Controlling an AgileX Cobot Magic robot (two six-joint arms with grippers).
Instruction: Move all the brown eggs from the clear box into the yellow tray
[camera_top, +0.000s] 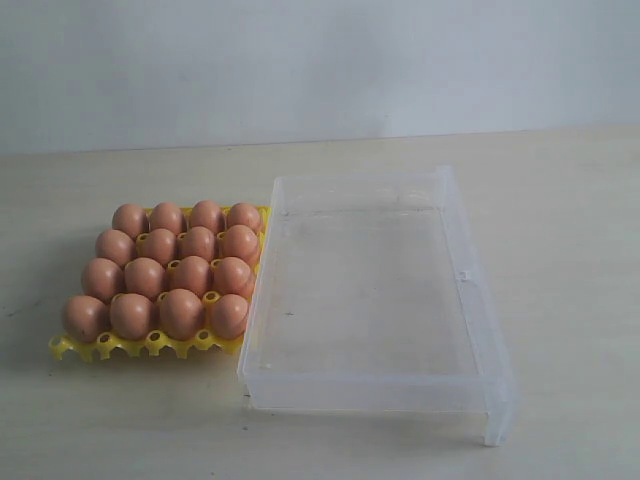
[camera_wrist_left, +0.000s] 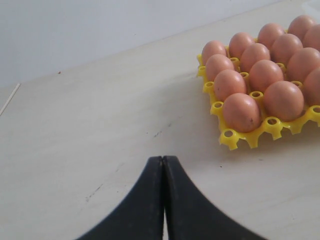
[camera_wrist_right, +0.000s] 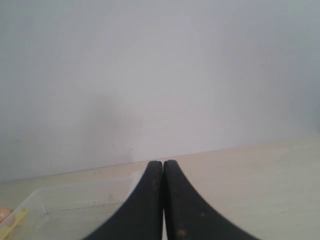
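Yellow tray (camera_wrist_left: 235, 137): left wrist view, far side and several brown eggs (camera_wrist_left: 241, 112) cut by frame edge. Clear box (camera_wrist_right: 75, 205): right wrist view, blurred, partly out of frame. Left tool (camera_wrist_left: 163, 160), right tool (camera_wrist_right: 163, 164): bodies cut off at frame edge.

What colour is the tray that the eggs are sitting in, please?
Bright yellow; the yellow tray shows best in the left wrist view.

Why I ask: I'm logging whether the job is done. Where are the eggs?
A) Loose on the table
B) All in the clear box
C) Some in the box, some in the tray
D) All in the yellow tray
D: the eggs fill all sixteen cups of the yellow tray, and the clear box beside it holds none.
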